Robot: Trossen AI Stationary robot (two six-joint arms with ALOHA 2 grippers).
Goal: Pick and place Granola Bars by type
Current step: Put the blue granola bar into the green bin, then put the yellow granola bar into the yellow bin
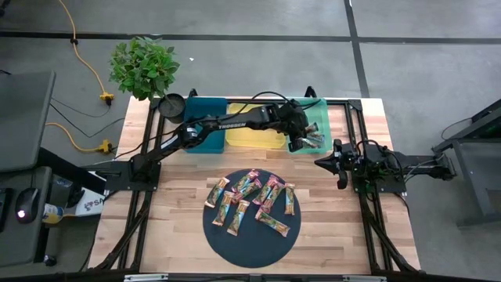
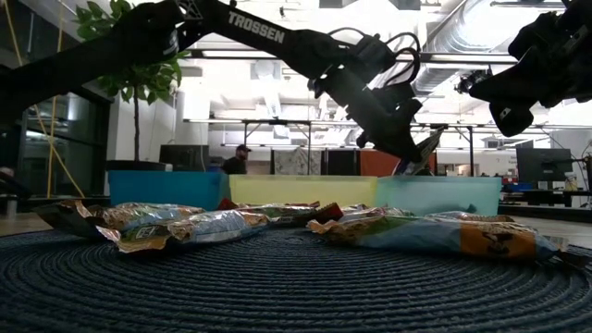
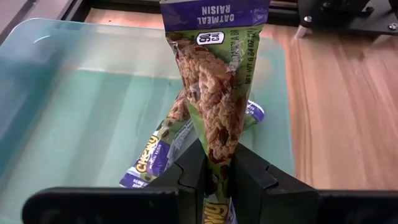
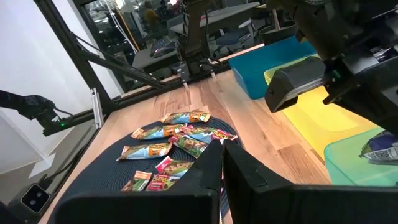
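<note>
Several granola bars (image 1: pixel 252 200) lie scattered on a dark round mat (image 1: pixel 235 247) near the table's front. Three trays stand along the far edge: blue (image 1: pixel 202 129), yellow (image 1: pixel 252 135) and light green (image 1: pixel 313 110). My left gripper (image 3: pixel 217 163) reaches over the light green tray (image 3: pixel 74 93), shut on a purple-and-green oatmeal raisin bar (image 3: pixel 214 74). A similar purple bar (image 3: pixel 152 162) lies flat on that tray's floor. My right gripper (image 4: pixel 222 168) waits shut at the table's right side (image 1: pixel 342 174), holding nothing. My left gripper pinches the oatmeal raisin bar near one end (image 3: pixel 217 155) between its two fingers (image 3: pixel 189 174), which meet its side edges. The fingers slant down from the table's left toward the light green tray. The bar sticks out lengthwise beyond the fingers, its purple far end (image 3: pixel 214 12) foremost, above the tray.
A plant (image 1: pixel 143 66) in a black round pot stands at the far left corner. Bare wood lies between the mat and the trays. In the low view a person (image 2: pixel 240 159) shows in the room beyond the table.
</note>
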